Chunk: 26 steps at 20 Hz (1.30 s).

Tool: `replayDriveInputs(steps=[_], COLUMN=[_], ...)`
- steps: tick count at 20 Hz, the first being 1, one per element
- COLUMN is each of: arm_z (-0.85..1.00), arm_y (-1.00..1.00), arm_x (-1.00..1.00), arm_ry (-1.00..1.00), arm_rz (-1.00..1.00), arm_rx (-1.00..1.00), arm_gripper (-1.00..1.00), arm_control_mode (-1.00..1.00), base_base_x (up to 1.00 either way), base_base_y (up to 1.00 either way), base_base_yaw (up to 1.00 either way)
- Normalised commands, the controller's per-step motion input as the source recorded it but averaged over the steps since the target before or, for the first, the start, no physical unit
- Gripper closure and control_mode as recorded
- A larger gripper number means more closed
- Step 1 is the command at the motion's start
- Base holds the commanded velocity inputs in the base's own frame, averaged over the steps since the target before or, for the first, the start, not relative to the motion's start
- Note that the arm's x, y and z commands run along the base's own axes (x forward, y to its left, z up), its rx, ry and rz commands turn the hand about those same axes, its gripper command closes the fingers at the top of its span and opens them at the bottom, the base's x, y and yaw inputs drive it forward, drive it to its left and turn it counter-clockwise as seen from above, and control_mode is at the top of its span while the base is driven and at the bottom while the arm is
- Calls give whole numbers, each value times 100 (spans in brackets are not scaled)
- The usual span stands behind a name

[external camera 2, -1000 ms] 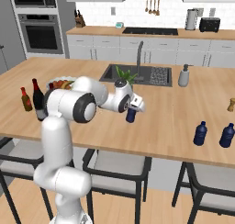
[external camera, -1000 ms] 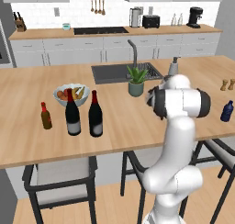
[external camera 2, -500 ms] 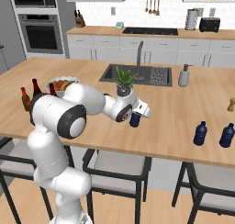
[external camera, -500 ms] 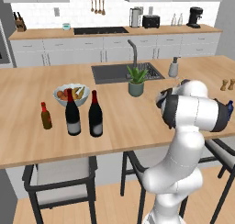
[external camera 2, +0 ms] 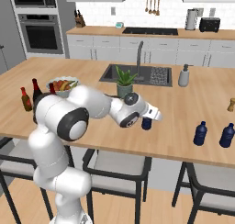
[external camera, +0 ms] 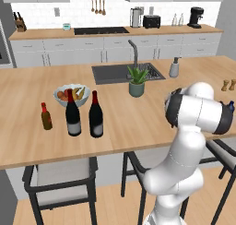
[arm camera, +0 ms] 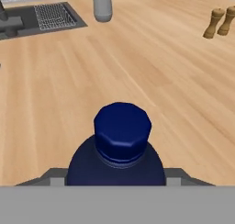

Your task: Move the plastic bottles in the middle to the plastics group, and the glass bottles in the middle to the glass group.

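Note:
My gripper [external camera 2: 148,119] is shut on a small dark blue plastic bottle [external camera 2: 147,124], held upright low over the wooden island, right of the plant. In the hand view its blue cap [arm camera: 122,130] fills the foreground between my fingers [arm camera: 51,175]. Two like blue bottles [external camera 2: 200,133] [external camera 2: 226,136] stand further right, near the island's front edge. Far left stand a small brown red-capped bottle [external camera: 46,116] and two tall dark wine bottles with red necks [external camera: 73,114] [external camera: 96,115], close together.
A fruit bowl [external camera: 60,96] sits behind the wine bottles. A potted plant [external camera: 136,82], the sink [external camera: 108,74] and a grey soap dispenser [external camera: 174,68] lie along the island's back. Two wooden shakers [arm camera: 219,22] stand far right. Stools are tucked under the front edge.
The arm has swung to the right across the island, carrying the blue bottle closer to the two blue bottles. The glass bottles on the left have not moved.

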Motion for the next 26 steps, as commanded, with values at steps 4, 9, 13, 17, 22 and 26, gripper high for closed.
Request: replayDriveInputs(steps=[4,9,13,17,22,26], arm_z=[9,-1,-9,-24,-36,-22], arm_y=[-62,-69,-62,-59,-36,-4], arm_x=[5,-11,0,-5,-11,0], arm_ry=[-1,-9,0,-1,-8,-9], arm_rz=[-5,0,-1,0,0,0], arm_rx=[0,0,0,0,-1,-7], arm_gripper=[100,100,100,100,100,100], arm_control_mode=[-100,-100,-100,-100,-100,-100], base_base_x=[0,0,0,0,0,0], base_base_y=[0,0,0,0,0,0], base_base_yaw=[0,0,0,0,0,0])
